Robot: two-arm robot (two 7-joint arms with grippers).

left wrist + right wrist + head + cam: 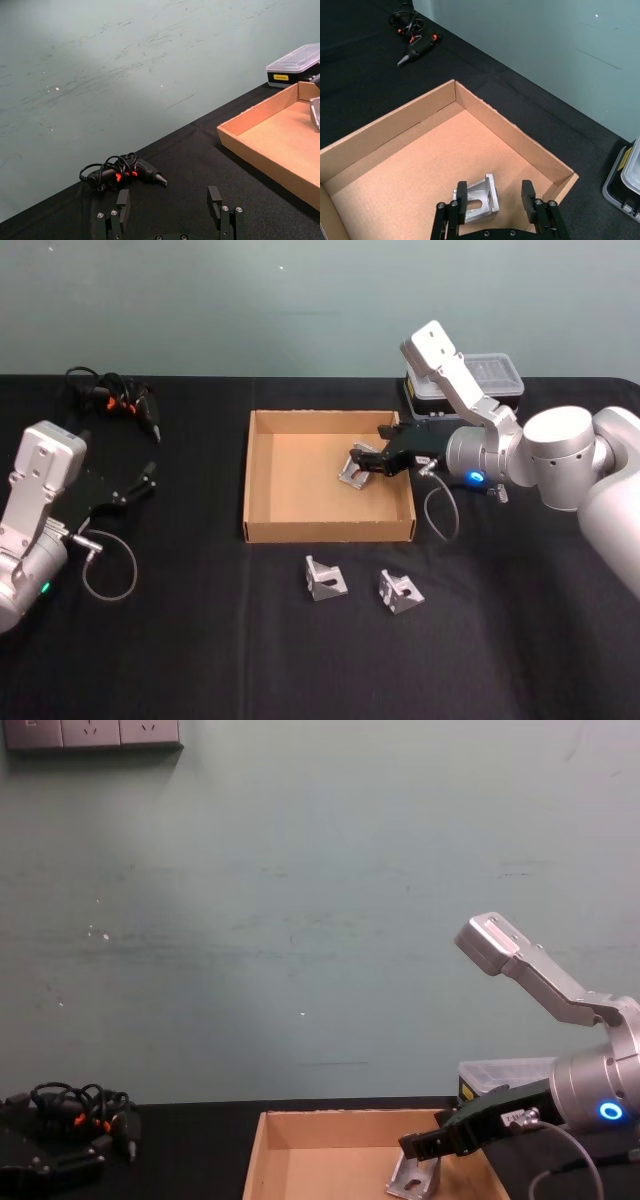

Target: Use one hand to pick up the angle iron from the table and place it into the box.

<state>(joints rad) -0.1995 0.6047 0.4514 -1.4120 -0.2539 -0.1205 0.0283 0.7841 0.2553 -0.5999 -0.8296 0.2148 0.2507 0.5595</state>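
Observation:
The tan cardboard box (330,531) sits mid-table on the black table (200,640). One silver angle iron (352,472) lies on the box floor near its far right corner. My right gripper (368,462) reaches in over the right wall and is open, fingers (461,192) spread on either side of that angle iron (479,200), which sits close to one finger. From the chest view the angle iron (415,1175) sits just below the right gripper (430,1145). Two more angle irons (325,580) (400,592) lie on the table in front of the box. My left gripper (140,485) is parked at far left, open.
A clear-lidded plastic case (480,375) stands behind the right arm, beyond the box's far right corner. A black glue gun with coiled cable (115,400) lies at the back left. Bare black tabletop spreads along the front and left of the box.

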